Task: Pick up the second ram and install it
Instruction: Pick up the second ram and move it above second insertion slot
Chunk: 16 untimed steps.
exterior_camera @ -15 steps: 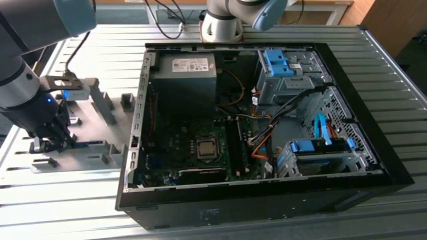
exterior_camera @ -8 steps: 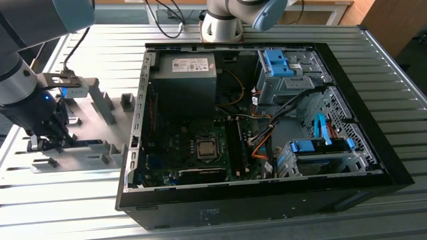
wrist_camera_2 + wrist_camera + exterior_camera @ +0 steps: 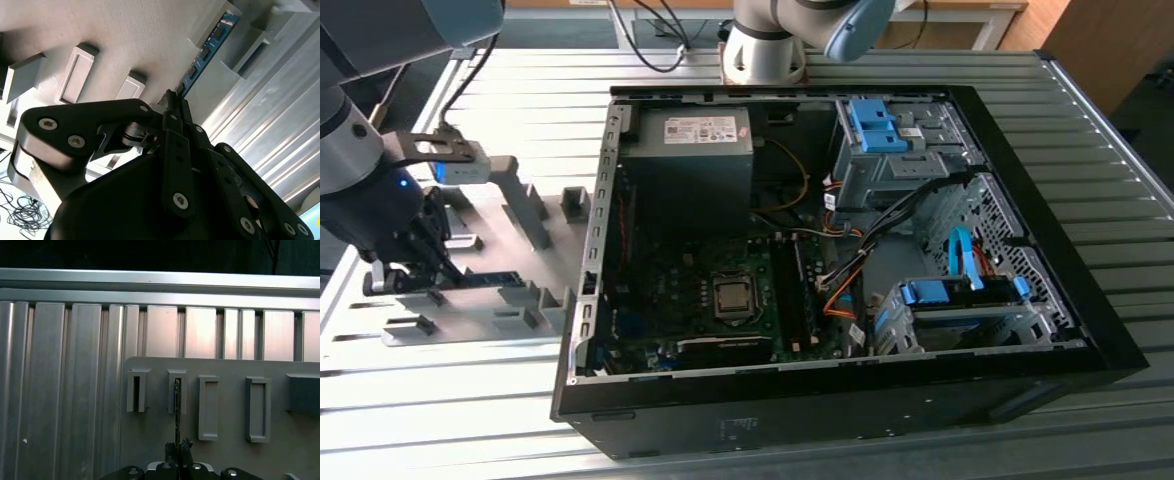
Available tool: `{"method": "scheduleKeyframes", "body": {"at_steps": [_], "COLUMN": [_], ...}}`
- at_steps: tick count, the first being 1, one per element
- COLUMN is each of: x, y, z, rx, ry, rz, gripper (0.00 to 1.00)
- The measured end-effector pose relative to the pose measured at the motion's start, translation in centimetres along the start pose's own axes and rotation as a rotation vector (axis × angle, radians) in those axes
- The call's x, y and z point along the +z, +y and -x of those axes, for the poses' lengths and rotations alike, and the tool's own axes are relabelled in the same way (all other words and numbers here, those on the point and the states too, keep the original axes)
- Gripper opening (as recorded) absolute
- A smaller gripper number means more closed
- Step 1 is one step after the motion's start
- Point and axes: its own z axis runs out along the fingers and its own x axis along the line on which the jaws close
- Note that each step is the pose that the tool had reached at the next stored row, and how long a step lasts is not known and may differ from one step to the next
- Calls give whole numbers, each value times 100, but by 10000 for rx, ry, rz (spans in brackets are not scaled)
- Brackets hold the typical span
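The gripper point(image 3: 177, 446) pinches the ram point(image 3: 177, 410) between its fingertips, which meet on the board with no gap showing. The ram is seen edge-on, a thin dark line running straight away from the fingertips to a slotted holder point(image 3: 183, 390) on the grey plate point(image 3: 225, 460). Its far end sits at the slot; how deep cannot be told. Just beside that holder stands a twin point(image 3: 131, 392) with a dark open slot. On the other side come a frame point(image 3: 208, 380) and a second frame point(image 3: 258, 381) — larger hollow rectangles — then a block point(image 3: 302, 395). The plate lies on the ribbed table point(image 3: 65, 380).
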Motion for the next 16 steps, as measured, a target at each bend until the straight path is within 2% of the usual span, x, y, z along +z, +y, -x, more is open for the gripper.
{"method": "scheduleKeyframes", "body": {"at_steps": [6, 16], "x": [-79, -95], "y": [0, 0], "z": [0, 0], "rx": [0, 0], "ry": [-1, -1], "rz": [-1, -1], "gripper": [14, 14]}}
